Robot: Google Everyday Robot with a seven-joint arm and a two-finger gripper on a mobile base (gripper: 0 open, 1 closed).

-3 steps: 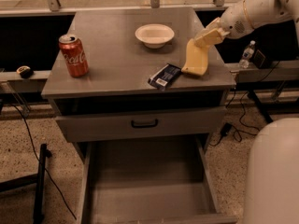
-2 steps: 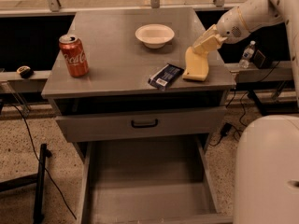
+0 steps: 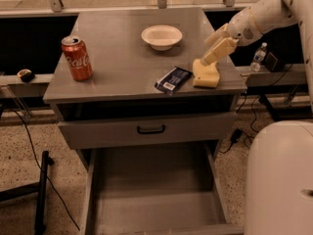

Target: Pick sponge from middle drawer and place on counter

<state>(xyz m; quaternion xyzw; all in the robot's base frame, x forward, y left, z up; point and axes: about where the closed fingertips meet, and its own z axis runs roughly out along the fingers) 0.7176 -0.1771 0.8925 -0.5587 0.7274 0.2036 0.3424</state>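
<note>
Red Coca-Cola can (image 3: 77, 58) is seen upright near the left edge of the counter (image 3: 117, 38), well apart from the work zone and not involved.

Below the counter, a shut drawer front (image 3: 150, 129) with a black handle is seen. Under it, the middle drawer (image 3: 151, 199) is pulled right out. Its grey floor is exposed to give access from above, and no sponge is seen in it.

At counter centre-rear, a white bowl (image 3: 161, 36) is parked. Nearer the front, a dark snack packet (image 3: 172, 79) lies flat. Both are left as clutter and neither is touched.

The sponge (image 3: 206, 75) is found just right of the packet, close but apart from it. It rests on the counter near the right front corner, so it is out of the drawer and on target.

The gripper (image 3: 205, 52) is held just above the sponge, reached in from the upper right. The fingers (image 3: 220, 49) are parted and nothing is clamped between them. The lower tip appears to touch the sponge's top edge. The release is judged done.

Placement is judged essentially complete and only a retreat is left. A straight lift is advised, since soft foam could be dragged by the touching tip and the counter edge is near.

A water bottle (image 3: 258, 57) is seen on the ledge beyond, far right, clear of the arm.
</note>
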